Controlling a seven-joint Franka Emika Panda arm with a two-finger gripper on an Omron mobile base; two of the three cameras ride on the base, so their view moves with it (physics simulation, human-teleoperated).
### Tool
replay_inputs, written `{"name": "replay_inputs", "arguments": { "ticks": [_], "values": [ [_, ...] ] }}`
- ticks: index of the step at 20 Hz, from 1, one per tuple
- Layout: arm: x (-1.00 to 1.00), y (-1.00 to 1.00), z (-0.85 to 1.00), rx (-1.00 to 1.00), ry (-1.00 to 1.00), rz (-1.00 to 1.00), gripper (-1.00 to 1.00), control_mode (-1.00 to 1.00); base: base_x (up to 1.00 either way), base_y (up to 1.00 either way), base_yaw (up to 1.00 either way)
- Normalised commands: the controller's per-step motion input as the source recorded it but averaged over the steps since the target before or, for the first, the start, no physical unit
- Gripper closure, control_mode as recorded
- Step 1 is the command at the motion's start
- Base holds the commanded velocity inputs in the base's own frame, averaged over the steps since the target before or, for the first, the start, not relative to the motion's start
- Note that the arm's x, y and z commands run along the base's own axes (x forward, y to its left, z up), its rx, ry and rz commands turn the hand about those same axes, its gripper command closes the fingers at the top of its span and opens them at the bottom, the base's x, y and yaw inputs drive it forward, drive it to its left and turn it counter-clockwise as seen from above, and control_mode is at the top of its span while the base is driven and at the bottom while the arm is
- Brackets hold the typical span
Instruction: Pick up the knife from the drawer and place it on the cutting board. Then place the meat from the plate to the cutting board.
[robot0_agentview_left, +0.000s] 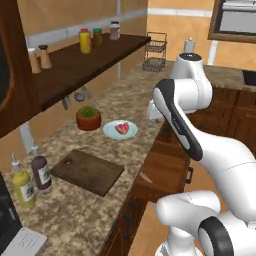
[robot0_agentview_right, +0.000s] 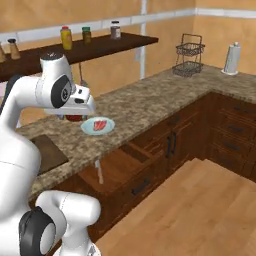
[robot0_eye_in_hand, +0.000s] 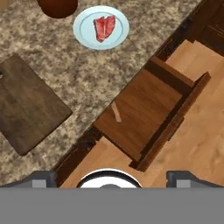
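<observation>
Flanking plate (robot0_agentview_left: 120, 130): potted plant (robot0_agentview_left: 88, 118), cutting board (robot0_agentview_left: 87, 171).

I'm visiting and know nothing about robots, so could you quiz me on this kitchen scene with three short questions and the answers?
1. True or false: the meat lies on the cutting board.
2. Multiple choice: where is the knife? A) on the board B) in the open drawer C) on the plate
3. Fill in: the small potted plant stands on the counter beside the ____.

Key:
1. False. The meat is on the pale blue plate, and the board is bare.
2. B. It lies on the drawer's wood bottom.
3. plate
</observation>
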Motion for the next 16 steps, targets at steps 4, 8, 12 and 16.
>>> {"name": "replay_inputs", "arguments": {
  "ticks": [4,8,12,16],
  "values": [
    [0.0,0.0,0.0,0.0,0.0,0.0,-1.0,1.0,-0.01,0.09,-0.97],
    [0.0,0.0,0.0,0.0,0.0,0.0,-1.0,1.0,-0.07,0.04,-0.88],
    [0.0,0.0,0.0,0.0,0.0,0.0,-1.0,1.0,-0.07,0.0,-0.53],
    [0.0,0.0,0.0,0.0,0.0,0.0,-1.0,1.0,-0.09,0.06,-0.05]
  ]
}}
